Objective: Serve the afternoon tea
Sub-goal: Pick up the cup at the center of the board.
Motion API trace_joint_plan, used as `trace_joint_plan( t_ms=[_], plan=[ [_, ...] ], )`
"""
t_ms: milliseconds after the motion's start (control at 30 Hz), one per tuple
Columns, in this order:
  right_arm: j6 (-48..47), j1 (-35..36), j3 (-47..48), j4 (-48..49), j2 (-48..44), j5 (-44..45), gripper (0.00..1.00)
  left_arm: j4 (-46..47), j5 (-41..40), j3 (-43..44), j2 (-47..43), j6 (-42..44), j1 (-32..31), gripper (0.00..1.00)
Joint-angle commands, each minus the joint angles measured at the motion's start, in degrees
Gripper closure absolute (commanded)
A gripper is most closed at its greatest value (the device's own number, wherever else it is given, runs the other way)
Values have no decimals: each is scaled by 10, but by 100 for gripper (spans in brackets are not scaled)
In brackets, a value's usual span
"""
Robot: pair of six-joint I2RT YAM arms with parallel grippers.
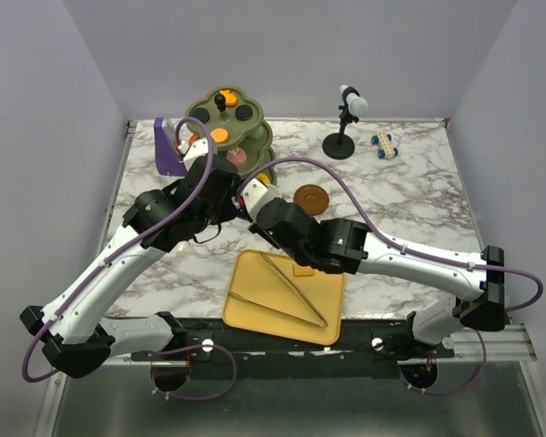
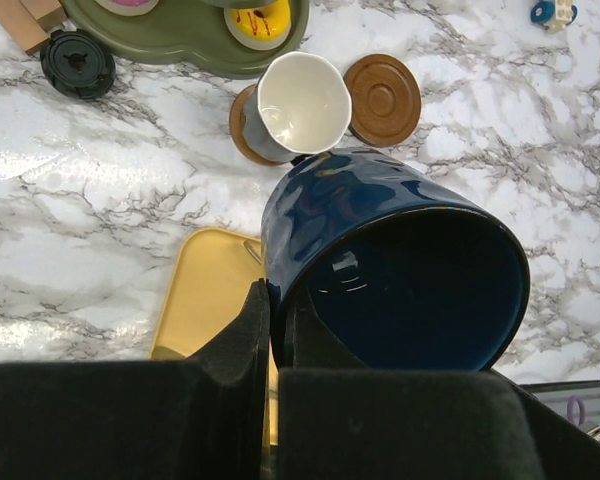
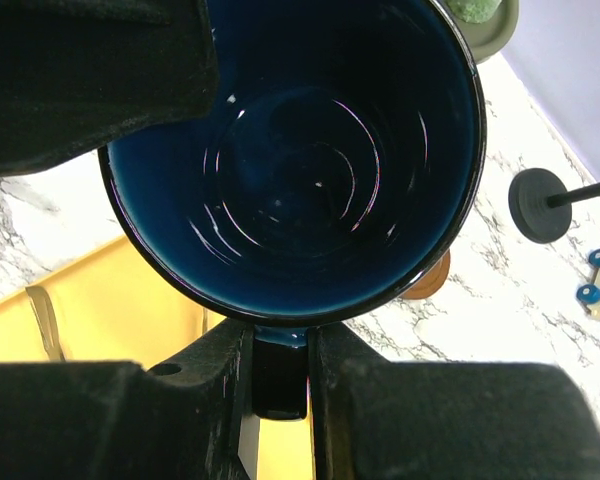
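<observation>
The dark-blue mug [image 2: 395,270] hangs tilted in the air between both arms, above the table. My left gripper [image 2: 278,300] is shut on its rim wall, one finger inside and one outside. My right gripper [image 3: 280,345] is shut on its handle [image 3: 280,380]. In the top view both grippers [image 1: 241,193] meet and hide the mug. The grey cream-lined mug [image 2: 302,105] stands on a brown coaster [image 2: 242,128]. A second coaster [image 2: 382,98] lies bare beside it [image 1: 311,197]. The olive-green stand [image 1: 223,118] carries toy pastries.
A yellow tray [image 1: 255,309] with metal tongs [image 1: 291,287] lies at the near edge. A black stand with a white ball top [image 1: 344,127] and a small toy car [image 1: 384,144] are at the back right. A purple holder [image 1: 168,150] is left of the stand.
</observation>
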Motion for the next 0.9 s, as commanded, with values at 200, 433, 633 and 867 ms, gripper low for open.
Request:
trace_joint_plan(
  t_ms=[200,433,633,867],
  plan=[
    [-19,-14,-62,105,-69,-20,100,100,53,-45,-74,34,-21,63],
    [-21,-14,-70,92,-88,-30,100,123,39,-52,-85,29,-19,33],
    [-18,-14,-94,89,-113,-23,100,126,14,-46,-82,22,-19,1],
    [-6,-13,-110,77,-150,-16,100,122,-20,-20,-75,27,-18,1]
  ],
)
